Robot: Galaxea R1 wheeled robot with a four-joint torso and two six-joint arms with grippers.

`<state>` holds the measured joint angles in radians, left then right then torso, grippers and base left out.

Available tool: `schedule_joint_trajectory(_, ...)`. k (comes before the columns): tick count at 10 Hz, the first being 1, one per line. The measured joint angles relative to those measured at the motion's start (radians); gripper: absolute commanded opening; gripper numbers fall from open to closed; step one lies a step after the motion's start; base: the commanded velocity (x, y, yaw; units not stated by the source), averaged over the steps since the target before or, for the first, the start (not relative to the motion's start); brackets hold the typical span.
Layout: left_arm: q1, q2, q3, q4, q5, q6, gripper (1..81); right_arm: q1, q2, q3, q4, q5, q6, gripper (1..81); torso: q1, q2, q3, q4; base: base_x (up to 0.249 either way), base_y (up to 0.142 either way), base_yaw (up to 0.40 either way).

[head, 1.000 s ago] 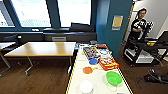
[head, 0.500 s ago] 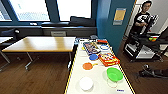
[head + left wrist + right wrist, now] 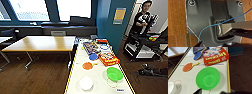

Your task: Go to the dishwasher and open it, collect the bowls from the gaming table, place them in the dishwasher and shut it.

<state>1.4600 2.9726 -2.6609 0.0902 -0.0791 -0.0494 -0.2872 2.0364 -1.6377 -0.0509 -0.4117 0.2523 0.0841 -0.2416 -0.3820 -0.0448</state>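
- From the head camera I have the long white-topped gaming table with yellow edge trim (image 3: 75, 62) running away from me, and I place everything else by it.
- On the table's near end, towards its right edge, sits the lime green plastic bowl (image 3: 114, 73); my right wrist camera shows it upright, opening up, close to the yellow trim.
- Left of that bowl on the same near end is a white round bowl (image 3: 86, 83).
- Further up the table lie an orange paddle with a pale handle (image 3: 88, 65) and a blue paddle (image 3: 93, 57) (the wrist view makes clear these are paddles, not bowls).
- A red cardboard game box (image 3: 108, 59) lies just beyond the green bowl, near the right edge.
- A wood-topped table (image 3: 40, 43) stands to the left of the gaming table, apart from it.
- A person in a dark shirt (image 3: 142, 18) stands beyond the table's right side.
- I cannot tell how either gripper's jaws stand.
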Motion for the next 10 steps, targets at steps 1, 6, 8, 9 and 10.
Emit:
schedule_joint_trajectory(1,0.0,0.0,0.0,-0.001,0.0,0.0,81.1,0.002,0.043,-0.04,0.0,0.001,0.0,81.1,0.0,0.0,0.0,0.0,0.0,0.0,0.0)
schedule_joint_trajectory(6,-0.008,0.0,-0.006,-0.013,0.001,0.0,81.1,-0.055,0.226,-0.278,0.002,0.003,0.012,81.1,0.0,0.0,0.0,0.0,0.0,0.0,0.0)
schedule_joint_trajectory(8,-0.008,0.0,-0.009,-0.015,0.002,0.0,81.1,-0.087,0.314,-0.368,0.005,0.018,0.044,81.1,0.001,0.001,0.0,0.0,0.0,0.0,0.0)
schedule_joint_trajectory(9,-0.009,0.001,-0.01,-0.015,0.002,0.0,81.1,-0.105,0.342,-0.392,0.006,0.022,0.103,81.1,0.001,0.001,-0.001,0.0,0.0,0.0,0.0)
schedule_joint_trajectory(10,-0.008,0.003,-0.011,-0.015,0.002,0.0,81.1,-0.113,0.363,-0.423,0.006,0.022,0.192,81.1,0.001,0.001,-0.001,0.0,0.0,0.0,0.0)
